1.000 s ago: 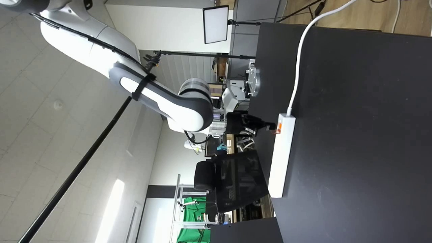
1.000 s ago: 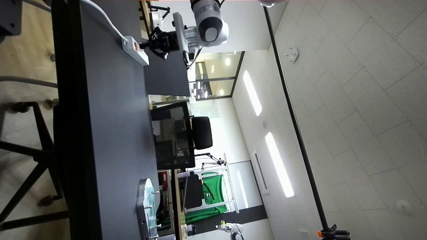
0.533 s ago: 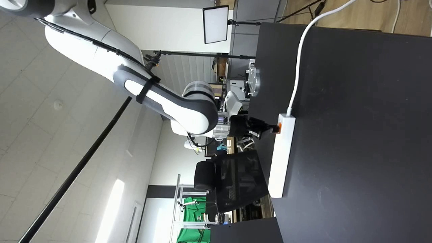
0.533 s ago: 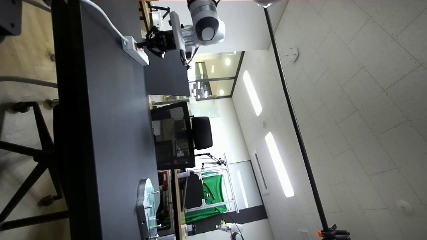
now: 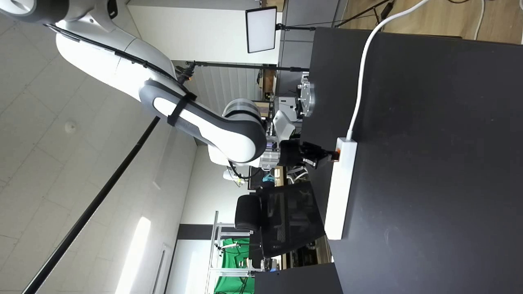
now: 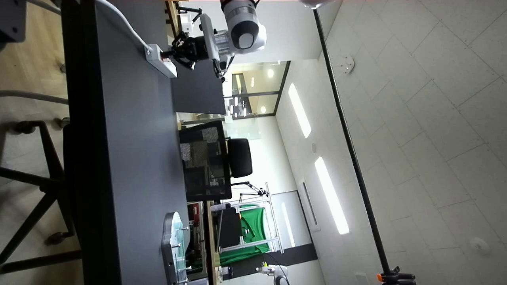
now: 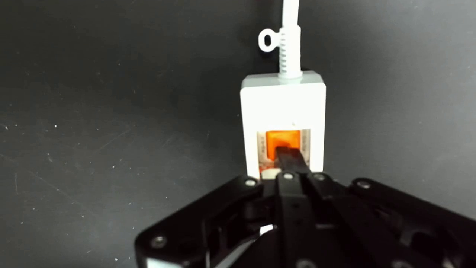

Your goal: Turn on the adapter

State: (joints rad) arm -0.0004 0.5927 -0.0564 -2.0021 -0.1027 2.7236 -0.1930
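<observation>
Now the tool (image 7: pixel 289 152) sits lower than a second ago, its fingers (image 7: pixel 293 163) pressed together and their tips at the orange switch (image 7: pixel 282 137) of the adapter (image 5: pixel 341 192), partly covering it in the wrist view. The arm (image 5: pixel 196 114) slants down toward the desk (image 5: pixel 433 163), the tool pointing almost straight down. The adapter, a long white bar, lies flat on the desk, its white cable (image 5: pixel 361 73) leaving the end nearest the switch.
</observation>
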